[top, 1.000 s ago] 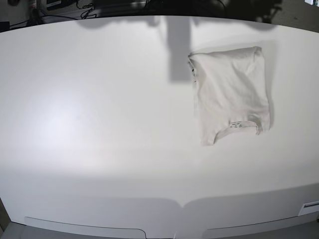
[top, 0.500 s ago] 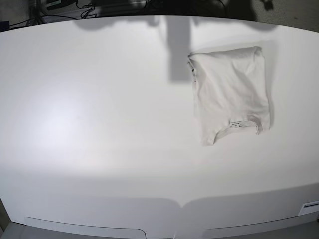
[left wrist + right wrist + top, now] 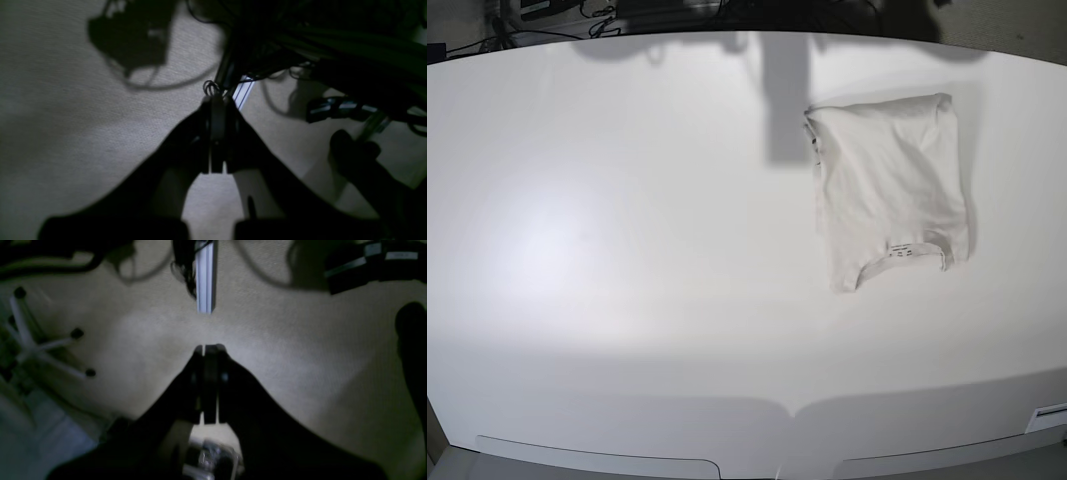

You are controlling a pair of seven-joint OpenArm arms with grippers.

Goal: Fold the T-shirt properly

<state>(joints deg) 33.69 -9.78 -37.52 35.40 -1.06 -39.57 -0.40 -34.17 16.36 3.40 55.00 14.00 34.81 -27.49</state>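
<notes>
The pale T-shirt (image 3: 890,190) lies folded into a compact rectangle on the white table (image 3: 627,250), right of centre, its neck label toward the front edge. Neither arm shows in the base view. In the left wrist view my left gripper (image 3: 215,100) is shut and empty, hanging over carpeted floor beside cables. In the right wrist view my right gripper (image 3: 208,348) is shut and empty, also over the floor. The shirt does not show in either wrist view.
Cables and dark equipment (image 3: 557,12) lie behind the table's far edge. A metal rail (image 3: 204,276) and a chair base (image 3: 43,343) show on the floor in the right wrist view. A small white label (image 3: 1049,415) sits at the front right corner.
The shirt has not moved. The dark shapes beyond the table's far edge, right of centre, have shifted and shrunk but still show in the base view.
</notes>
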